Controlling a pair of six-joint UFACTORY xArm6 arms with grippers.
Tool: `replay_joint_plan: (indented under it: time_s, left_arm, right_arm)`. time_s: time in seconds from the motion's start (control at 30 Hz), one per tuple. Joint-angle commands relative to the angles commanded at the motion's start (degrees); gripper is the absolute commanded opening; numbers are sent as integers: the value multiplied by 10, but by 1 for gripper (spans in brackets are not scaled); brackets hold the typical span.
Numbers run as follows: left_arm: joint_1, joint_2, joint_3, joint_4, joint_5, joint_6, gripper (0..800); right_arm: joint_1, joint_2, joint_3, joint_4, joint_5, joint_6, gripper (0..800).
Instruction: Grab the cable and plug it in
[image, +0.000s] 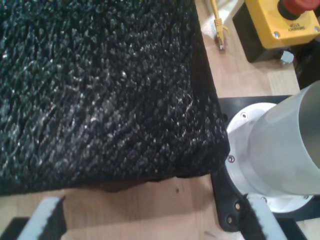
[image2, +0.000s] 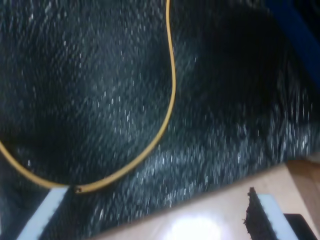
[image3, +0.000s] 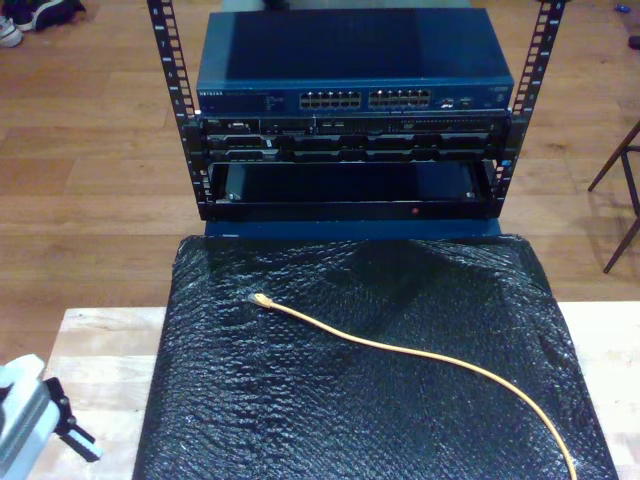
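The orange-yellow cable (image3: 400, 350) lies across the black mat (image3: 300, 420), its plug (image3: 260, 298) toward the rack and its other end running off the exterior view's lower right. In the second wrist view the cable (image2: 172, 90) curves over the mat just ahead of my second gripper (image2: 155, 220), which is open and holds nothing. My first gripper (image: 152, 222) is open over bare wood at a corner of the mat (image: 100, 90). A yellow cable end with a plug (image: 219, 31) lies on the wood beyond that corner. An arm's pale end (image3: 25, 420) shows at the exterior view's lower left.
A rack (image3: 350, 150) stands behind the mat, topped by a blue switch with rows of ports (image3: 365, 99). A yellow emergency-stop box (image: 280, 22) and a grey arm base (image: 280, 145) sit on the wooden table (image3: 100, 340) beside the mat's corner.
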Motion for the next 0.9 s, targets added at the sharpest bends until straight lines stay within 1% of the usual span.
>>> replay_joint_plan:
  time_s: [0.17,0.3,0.67,0.9]
  left_arm:
    - [-33,0,4,0,-2,-33,800]
    - [-34,-2,5,-3,-4,-35,800]
    - [-33,0,7,-6,-31,-38,800]
    - [-33,-4,5,-6,-35,-68,800]
  right_arm:
    - [55,1,1,4,-31,35,794]
    - [105,1,2,4,-64,67,794]
    - [239,4,0,1,-150,152,794]
    - [324,29,-3,-1,-203,193,796]
